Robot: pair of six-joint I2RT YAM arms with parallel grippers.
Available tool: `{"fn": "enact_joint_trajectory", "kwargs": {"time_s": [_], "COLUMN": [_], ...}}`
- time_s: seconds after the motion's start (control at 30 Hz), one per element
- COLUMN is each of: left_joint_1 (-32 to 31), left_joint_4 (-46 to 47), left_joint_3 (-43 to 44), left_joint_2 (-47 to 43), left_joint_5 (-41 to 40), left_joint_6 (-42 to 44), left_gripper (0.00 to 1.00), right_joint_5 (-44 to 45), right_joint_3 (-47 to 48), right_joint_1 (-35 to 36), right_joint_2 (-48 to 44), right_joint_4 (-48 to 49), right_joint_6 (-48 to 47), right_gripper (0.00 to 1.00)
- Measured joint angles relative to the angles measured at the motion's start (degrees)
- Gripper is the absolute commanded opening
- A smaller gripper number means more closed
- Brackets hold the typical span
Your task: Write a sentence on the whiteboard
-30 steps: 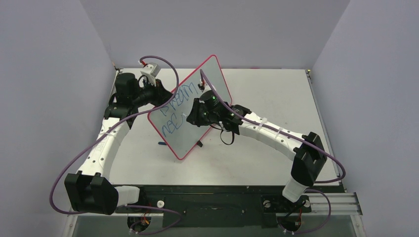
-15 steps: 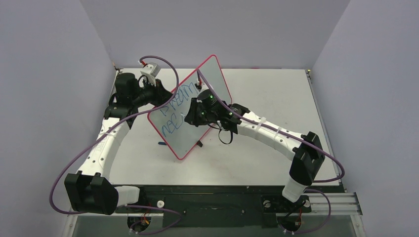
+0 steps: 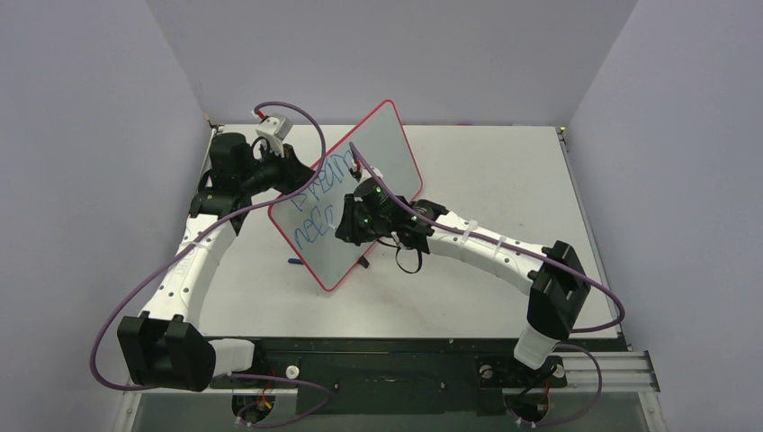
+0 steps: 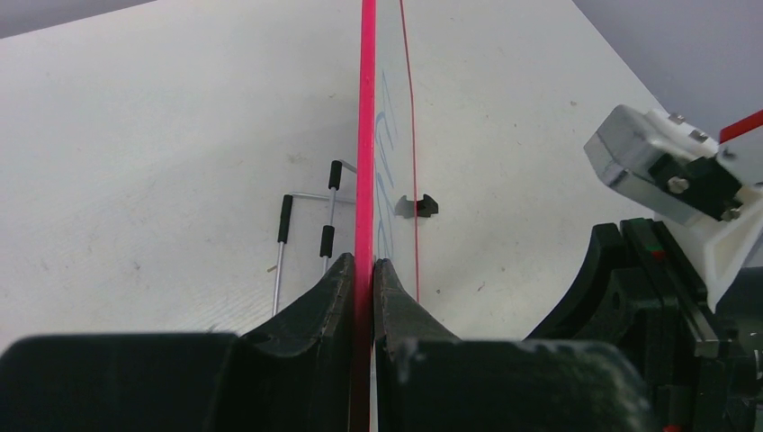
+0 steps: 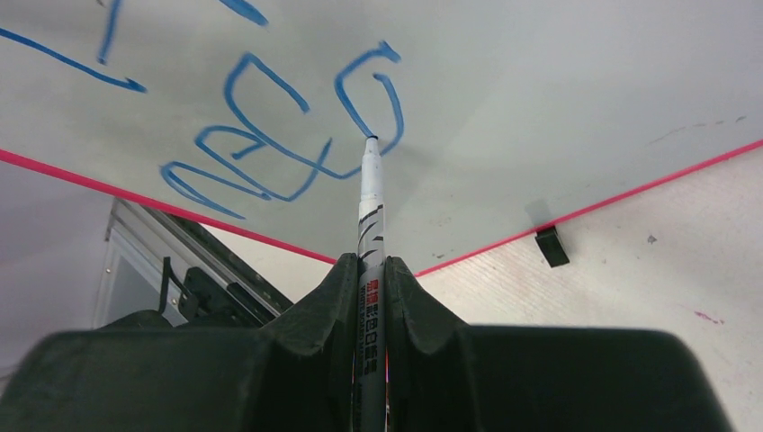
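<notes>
Table (image 3: 504, 180): white, matte, rectangular. Surface scuffed, with dark specks.

Black strip (image 3: 396, 360) along the near edge.

Left of centre: whiteboard (image 3: 387, 144) standing on edge, tilted, lower corner down at the table surface. Black clip (image 5: 547, 245) on its lower rim, resting at table level.

Faint red marks (image 5: 706, 317) on the bare surface not far from that clip.

Behind the board, just beside its rim: thin wire frame (image 4: 306, 225) with black sleeves, lying flat.

Towards the left edge, near the board's lower rim: small blue item (image 3: 293, 261), lying flat, too small to identify.
</notes>
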Motion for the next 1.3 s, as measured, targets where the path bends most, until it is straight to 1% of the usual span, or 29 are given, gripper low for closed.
{"fn": "enact_joint_trajectory", "kwargs": {"time_s": [0.17,0.43,0.73,1.03,1.3], "left_joint_1": [0.00,-0.02,-0.09,-0.07,0.00], "left_joint_4": [-0.02,0.00,0.00,-0.02,-0.11], "left_joint_3": [0.00,0.00,0.00,0.00,-0.02], "left_joint_2": [0.00,0.00,0.00,0.00,0.00], "left_joint_5": [-0.02,0.07,0.28,0.02,-0.46], "left_joint_6": [0.13,0.11,0.09,0.15,0.50], "left_gripper": [0.00,0.00,0.00,0.00,0.00], "right_joint_5": [0.00,-0.15,1.05,1.31,1.29], "right_joint_3": [-2.38,-2.27,3.89,10.69,11.72], "right_joint_1": [0.02,-0.79,-2.86,-2.95,-2.93], "right_joint_2": [-0.02,-0.02,0.35,2.23,2.95], "right_joint_4": [-0.31,-0.96,-2.29,-3.82,-4.22], "right_joint_6": [0.02,-0.11,-0.92,-1.57,-1.90], "right_gripper": [0.00,0.00,0.00,0.00,0.00]}}
